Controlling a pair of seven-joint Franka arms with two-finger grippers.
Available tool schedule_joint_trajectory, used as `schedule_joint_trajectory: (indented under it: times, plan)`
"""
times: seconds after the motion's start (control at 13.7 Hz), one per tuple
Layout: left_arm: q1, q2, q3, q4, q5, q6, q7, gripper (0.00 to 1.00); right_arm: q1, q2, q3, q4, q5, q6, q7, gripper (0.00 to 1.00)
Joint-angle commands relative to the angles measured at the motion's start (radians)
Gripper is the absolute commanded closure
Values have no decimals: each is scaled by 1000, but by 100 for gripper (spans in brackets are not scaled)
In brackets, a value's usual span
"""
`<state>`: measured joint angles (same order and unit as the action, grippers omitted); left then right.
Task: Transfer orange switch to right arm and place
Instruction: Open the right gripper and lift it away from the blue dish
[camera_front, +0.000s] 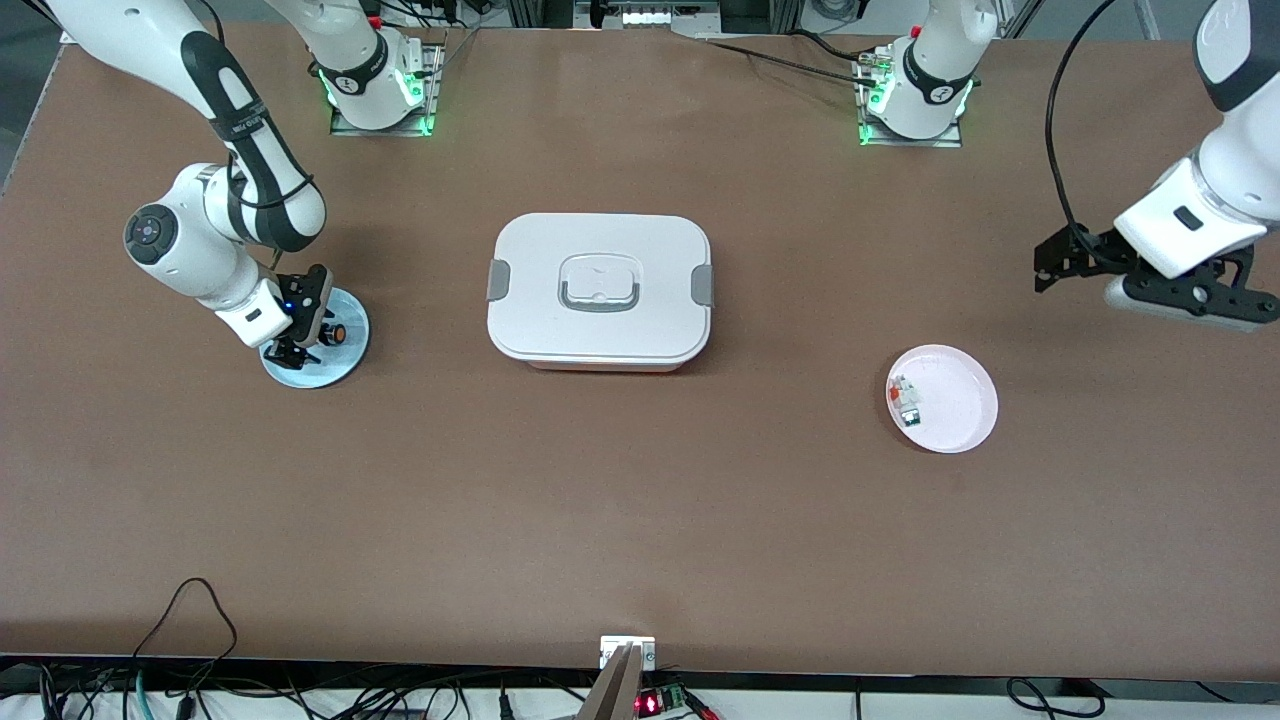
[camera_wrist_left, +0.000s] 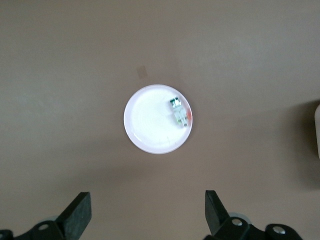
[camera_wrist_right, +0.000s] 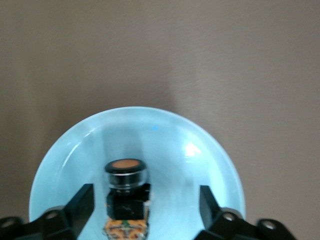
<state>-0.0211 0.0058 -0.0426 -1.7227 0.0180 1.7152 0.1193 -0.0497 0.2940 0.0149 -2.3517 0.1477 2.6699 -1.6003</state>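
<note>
The orange switch (camera_front: 340, 332) lies on the blue plate (camera_front: 300, 380) at the right arm's end of the table. In the right wrist view the switch (camera_wrist_right: 126, 185) shows a black body and an orange end, resting on the plate (camera_wrist_right: 175, 145). My right gripper (camera_front: 295, 350) is low over this plate, open, with its fingers (camera_wrist_right: 80, 202) on either side of the switch and not touching it. My left gripper (camera_front: 1052, 265) is open and empty, up over bare table at the left arm's end; in the left wrist view its fingers (camera_wrist_left: 80, 212) stand wide apart.
A white lidded box (camera_front: 600, 290) with grey clips sits mid-table. A pink plate (camera_front: 965, 400) holding small white pieces (camera_front: 905, 400) with red and green tops lies toward the left arm's end; the left wrist view shows it (camera_wrist_left: 150, 125) too.
</note>
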Motion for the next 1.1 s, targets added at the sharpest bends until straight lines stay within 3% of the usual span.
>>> schedule_joint_trajectory:
  times: [0.0,0.44,0.66,1.02]
  plan:
    - [-7,-14,-2,-5,-9,-28,-39,0,11,-62,14,75,1,-146,165,0]
    - [-5,11,-5,11,-10,-25,-40,0,25,-131,11,359,-11,-600,572,0]
    - [-7,25,-6,41,-9,-31,-40,0,28,-185,11,426,-17,-711,764,0]
    - [-7,46,-3,86,-9,-31,-30,0,71,-268,14,550,-127,-928,1161,0]
